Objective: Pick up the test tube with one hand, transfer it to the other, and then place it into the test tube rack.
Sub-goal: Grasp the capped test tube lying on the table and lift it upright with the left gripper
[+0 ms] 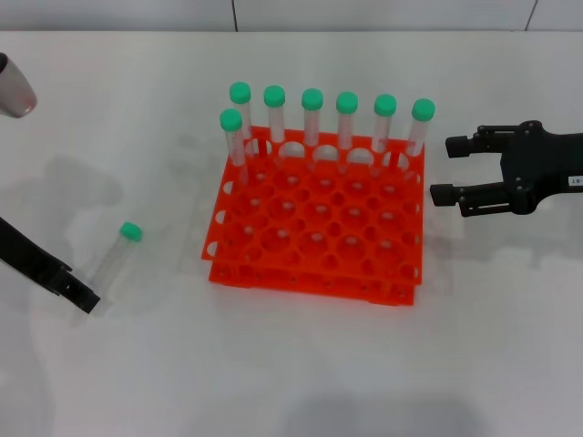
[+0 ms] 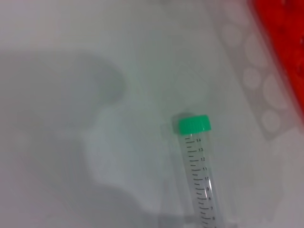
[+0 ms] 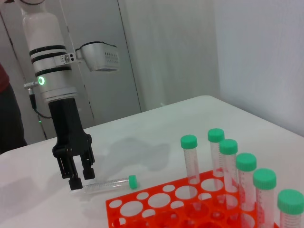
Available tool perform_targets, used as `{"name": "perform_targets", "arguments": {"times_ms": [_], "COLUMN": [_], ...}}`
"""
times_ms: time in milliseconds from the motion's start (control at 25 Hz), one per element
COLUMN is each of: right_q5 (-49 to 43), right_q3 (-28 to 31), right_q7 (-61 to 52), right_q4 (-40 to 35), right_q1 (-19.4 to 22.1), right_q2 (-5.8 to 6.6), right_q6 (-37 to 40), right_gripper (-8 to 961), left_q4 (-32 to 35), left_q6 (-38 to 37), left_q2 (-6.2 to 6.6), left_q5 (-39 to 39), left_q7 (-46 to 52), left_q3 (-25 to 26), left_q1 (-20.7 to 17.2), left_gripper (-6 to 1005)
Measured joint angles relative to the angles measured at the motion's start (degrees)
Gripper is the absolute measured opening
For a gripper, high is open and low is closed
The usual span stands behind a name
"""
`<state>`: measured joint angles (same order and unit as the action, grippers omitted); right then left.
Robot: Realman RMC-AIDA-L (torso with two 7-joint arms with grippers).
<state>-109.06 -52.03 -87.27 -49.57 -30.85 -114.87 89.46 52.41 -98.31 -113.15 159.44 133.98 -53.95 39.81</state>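
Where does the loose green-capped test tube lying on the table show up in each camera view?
Head view: test tube lies on the table left of the test tube rack, by the left hand.
Left wrist view: test tube lower centre, cap up.
Right wrist view: test tube beside the left hand.
Shared landmark: the rack.

Left gripper (image 3: pixel 76 178): black, two blocky fingers under a black housing, below a white wrist cuff with two black bands and a glowing green ring; grey perforated camera pod beside the cuff, thin cable on the other side. Right gripper (image 1: pixel 453 169): matte black, two slim fingers, small white label sticker behind them.
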Motion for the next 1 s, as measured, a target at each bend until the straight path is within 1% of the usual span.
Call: {"name": "perform_targets", "arguments": {"times_ms": [200,480,680,1000], "right_q5": [0.0,-0.01,-0.01,0.14], "right_q3": [0.0,0.0,0.0,0.0], "right_q7": [0.0,0.0,0.0,0.52], "right_q4": [0.0,0.0,0.0,0.2], "right_q1": [0.0,0.0,0.0,-0.1], "right_q2": [-0.01,-0.09,-0.09,-0.13], "right_q6": [-0.11,-0.18,-0.26,-0.39], "right_gripper": [784,785,785,784], "left_q4": [-0.02,-0.12,-0.12,-1.51], "left_q6": [0.51,0.77,0.89,1.49], "left_q2": [-0.01,-0.46,-0.49,-0.49], "left_q5": [0.0,-0.01,0.0,1.32], "left_q7": [0.5,0.59,0.6,0.92], "left_q3": [-0.02,-0.91,-0.92,-0.89], "left_q1": [0.0,0.03,0.03,0.36], "left_gripper": [569,566,565,465]}}
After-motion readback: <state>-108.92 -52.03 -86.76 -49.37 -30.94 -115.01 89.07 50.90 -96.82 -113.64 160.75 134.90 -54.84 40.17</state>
